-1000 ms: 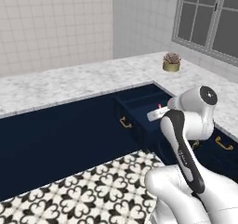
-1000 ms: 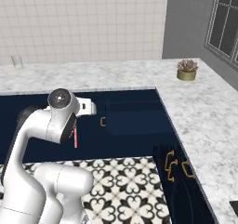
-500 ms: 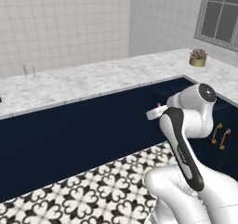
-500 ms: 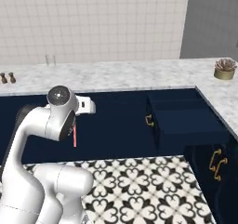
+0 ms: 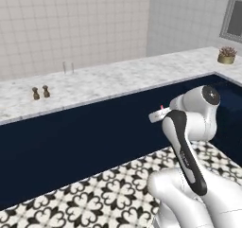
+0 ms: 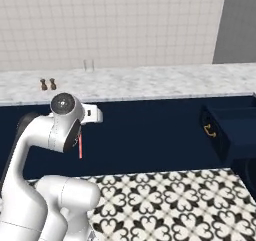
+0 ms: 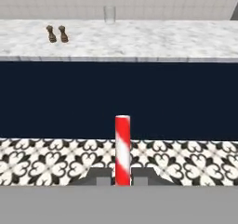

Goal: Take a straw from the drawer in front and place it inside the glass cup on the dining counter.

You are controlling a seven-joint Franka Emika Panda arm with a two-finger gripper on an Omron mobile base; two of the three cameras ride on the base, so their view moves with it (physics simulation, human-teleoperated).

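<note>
Both base views have swung since half a second ago, so the change is the camera's: the long white-grey speckled marble dining counter (image 5: 118,80) with its dark navy base now spans each picture, where before the corner of the kitchen took more room. The open dark navy drawer (image 6: 227,130) with its small curved gold handle has slid to the right edge of the right base view. The potted plant (image 5: 227,55) sits at the far right corner of the marble in the left base view. The arm's pose on the base looks unchanged.

The gripper (image 7: 122,177) has its two dark fingers pressed in on the thin red-and-white striped straw (image 7: 122,148), which stands up between them in the hand view and hangs as a red sliver below the hand (image 6: 80,147) in the right base view.

The small clear glass cup (image 7: 109,14) stands at the back edge of the counter, against the tiled wall. Two small brown shakers (image 7: 57,33) stand to its left, nearer the front edge.

In the left base view the forearm hides the fingers and only a pink tip of the straw (image 5: 161,107) shows. The drawer's inside cannot be made out.
</note>
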